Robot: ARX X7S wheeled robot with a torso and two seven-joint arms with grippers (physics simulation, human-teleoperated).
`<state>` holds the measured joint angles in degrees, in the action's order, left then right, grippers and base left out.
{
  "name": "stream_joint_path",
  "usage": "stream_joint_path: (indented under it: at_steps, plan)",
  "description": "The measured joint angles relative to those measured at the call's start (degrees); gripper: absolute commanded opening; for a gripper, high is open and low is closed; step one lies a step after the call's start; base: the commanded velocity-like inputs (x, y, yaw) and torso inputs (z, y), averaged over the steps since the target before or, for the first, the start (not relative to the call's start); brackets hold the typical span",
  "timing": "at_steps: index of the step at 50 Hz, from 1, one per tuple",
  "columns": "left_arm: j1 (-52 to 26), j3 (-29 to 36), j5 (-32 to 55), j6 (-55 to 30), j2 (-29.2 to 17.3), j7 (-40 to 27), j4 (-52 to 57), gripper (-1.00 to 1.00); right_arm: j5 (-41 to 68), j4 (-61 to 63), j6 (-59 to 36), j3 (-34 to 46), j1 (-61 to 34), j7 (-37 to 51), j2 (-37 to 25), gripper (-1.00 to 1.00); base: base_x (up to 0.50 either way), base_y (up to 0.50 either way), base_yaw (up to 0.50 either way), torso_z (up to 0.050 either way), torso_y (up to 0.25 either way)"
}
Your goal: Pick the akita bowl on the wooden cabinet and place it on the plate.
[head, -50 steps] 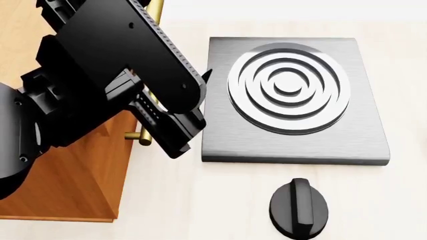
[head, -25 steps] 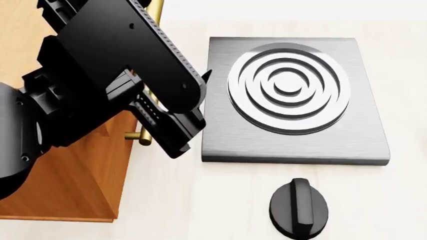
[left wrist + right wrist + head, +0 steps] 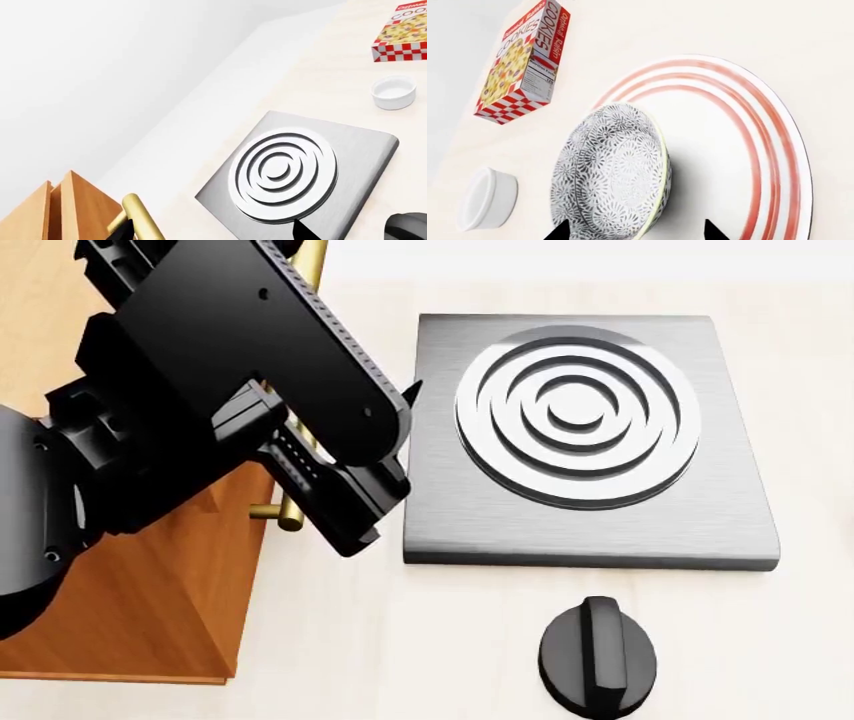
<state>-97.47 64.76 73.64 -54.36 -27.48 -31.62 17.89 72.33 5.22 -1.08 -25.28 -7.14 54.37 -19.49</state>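
The right tool (image 3: 634, 231) is seen only in the right wrist view, where two dark fingertips (image 3: 559, 232) are set apart on either side of the bowl (image 3: 610, 175); contact with the bowl cannot be confirmed, so whether it is gripped cannot be told. The bowl, patterned grey and white with a pale rim, is located over the plate (image 3: 760, 150), inside the red rings, and a shadow is cast beneath it. A cookie box (image 3: 524, 62) and a small white cup (image 3: 487, 200) are positioned on the counter (image 3: 727, 30) beyond the plate. The left tool (image 3: 207, 235) is shown only as two dark tips at the edge of the left wrist view, set apart with nothing between them. In the head view, the left arm (image 3: 240, 390) is held over the cabinet (image 3: 147, 610), next to its brass handle (image 3: 280, 512). A steel burner plate (image 3: 587, 440) lies just beside the cabinet, and a black knob (image 3: 598, 655) is placed near its front edge.
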Motion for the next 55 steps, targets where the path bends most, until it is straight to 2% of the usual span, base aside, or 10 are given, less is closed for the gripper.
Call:
stream_joint_path:
  at_steps: [29,55]
  plan:
    - [-0.5,-0.1,0.3,-0.3,0.1,-0.1,-0.2,1.0,0.3,9.1,0.4,-1.8,3.0,2.6,-1.3,1.0,0.0,0.0,0.0,0.0,0.0]
    - [-1.1,-0.3,0.8,-0.7,0.0,-0.5,0.2,1.0,0.3,26.7,-0.7,-4.5,4.2,10.3,-6.3,1.0,0.0,0.0,0.0,0.0,0.0]
